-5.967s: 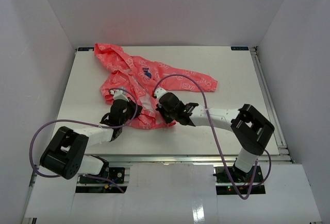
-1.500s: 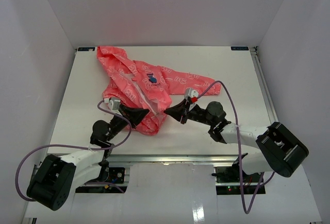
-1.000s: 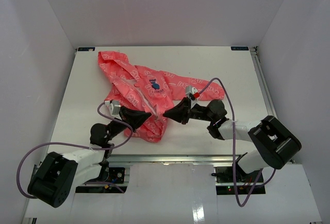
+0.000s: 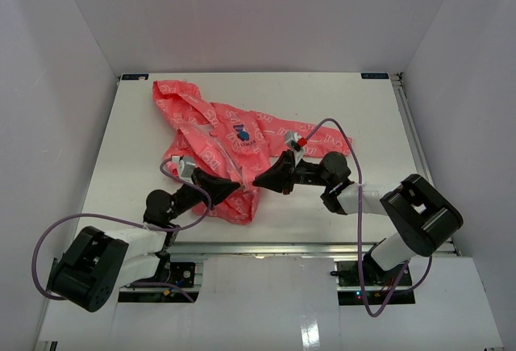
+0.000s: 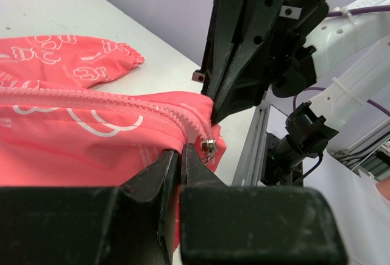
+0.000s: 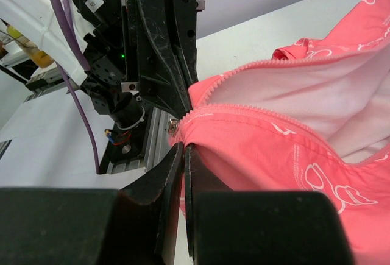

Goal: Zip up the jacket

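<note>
Now the jacket (image 4: 218, 137) lies crumpled left of centre on the table (image 4: 363, 125), its hem end held up between the two arms. The left gripper (image 4: 235, 183) is pinched shut on the hem just under the slider (image 5: 208, 148); the right gripper (image 4: 258, 181) is clamped on the facing edge, tips almost touching. The zip looks open above the slider — paler lining shows between the fronts. Likely risks: thin fabric slipping from either pinch, slack cloth dragged into the teeth, or the crowded fingers knocking each other
</note>
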You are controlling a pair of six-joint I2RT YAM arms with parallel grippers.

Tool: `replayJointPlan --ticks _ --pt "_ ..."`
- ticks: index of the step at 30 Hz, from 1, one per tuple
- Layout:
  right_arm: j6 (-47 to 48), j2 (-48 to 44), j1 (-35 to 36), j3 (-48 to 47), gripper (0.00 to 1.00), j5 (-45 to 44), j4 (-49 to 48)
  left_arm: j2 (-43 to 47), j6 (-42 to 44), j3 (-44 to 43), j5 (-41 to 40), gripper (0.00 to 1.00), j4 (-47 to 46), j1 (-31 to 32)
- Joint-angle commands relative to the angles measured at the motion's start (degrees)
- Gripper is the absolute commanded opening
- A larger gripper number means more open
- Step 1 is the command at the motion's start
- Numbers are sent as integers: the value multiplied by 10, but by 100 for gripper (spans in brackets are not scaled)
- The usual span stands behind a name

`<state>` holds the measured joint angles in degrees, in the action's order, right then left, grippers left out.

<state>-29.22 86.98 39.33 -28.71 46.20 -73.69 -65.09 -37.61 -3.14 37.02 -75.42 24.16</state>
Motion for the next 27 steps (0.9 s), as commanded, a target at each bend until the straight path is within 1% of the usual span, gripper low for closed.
replayJointPlan --ticks 1,6,13,27 --pt "-19 -1 -5 -7 8 18 -147 38 -9 30 8 0 -276 -1" --pt "-33 3 -6 2 8 31 -184 66 -14 30 0 0 -276 -1" --pt "-45 9 -6 -5 8 41 -205 81 -18 40 5 0 -276 -1" --pt "-78 12 -15 -10 8 48 -242 68 -13 45 24 0 -288 -1"
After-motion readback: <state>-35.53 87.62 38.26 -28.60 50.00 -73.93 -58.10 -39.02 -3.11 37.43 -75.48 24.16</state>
